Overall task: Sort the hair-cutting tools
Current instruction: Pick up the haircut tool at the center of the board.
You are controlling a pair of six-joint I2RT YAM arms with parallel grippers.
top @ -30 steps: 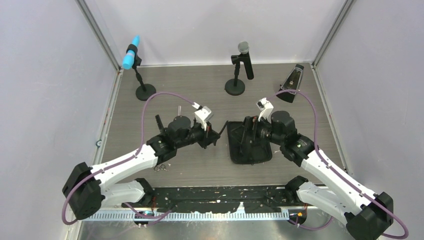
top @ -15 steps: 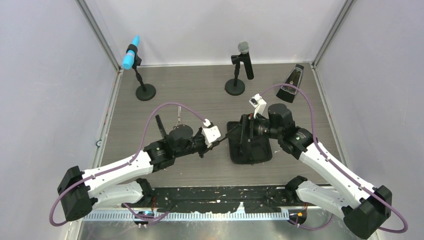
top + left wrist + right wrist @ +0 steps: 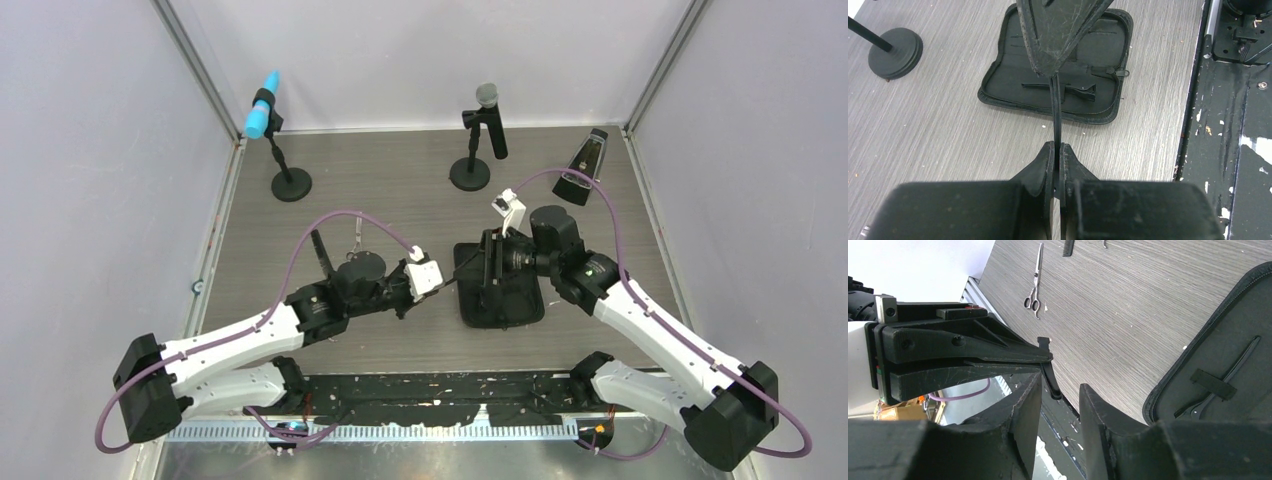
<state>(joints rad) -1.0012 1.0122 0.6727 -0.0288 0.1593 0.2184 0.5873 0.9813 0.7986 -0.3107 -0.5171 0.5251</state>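
Observation:
My left gripper [image 3: 1057, 147] is shut on a thin black hair clip [image 3: 1055, 110], holding it out over the table beside the open black zip case [image 3: 1013, 85]. The clip's far end [image 3: 1050, 382] reaches in between the fingertips of my right gripper [image 3: 1060, 390], whose jaws stand apart on either side of it without pinching it. In the top view the two grippers meet at the case's left edge, left [image 3: 438, 287] and right [image 3: 477, 267]. A second hair clip [image 3: 1223, 380] lies strapped inside the case. Silver scissors [image 3: 1035, 277] and a black comb [image 3: 1068, 247] lie on the table beyond.
Two microphones stand on round bases at the back, a blue-tipped one [image 3: 265, 115] at the left and a grey-headed one [image 3: 485, 120] in the middle. A dark wedge-shaped object [image 3: 583, 165] sits at the back right. The black strip [image 3: 1228, 125] runs along the table's near edge.
The right gripper moved left to the clip's tip and its jaws narrowed. The left arm turned its wrist, still holding the clip.

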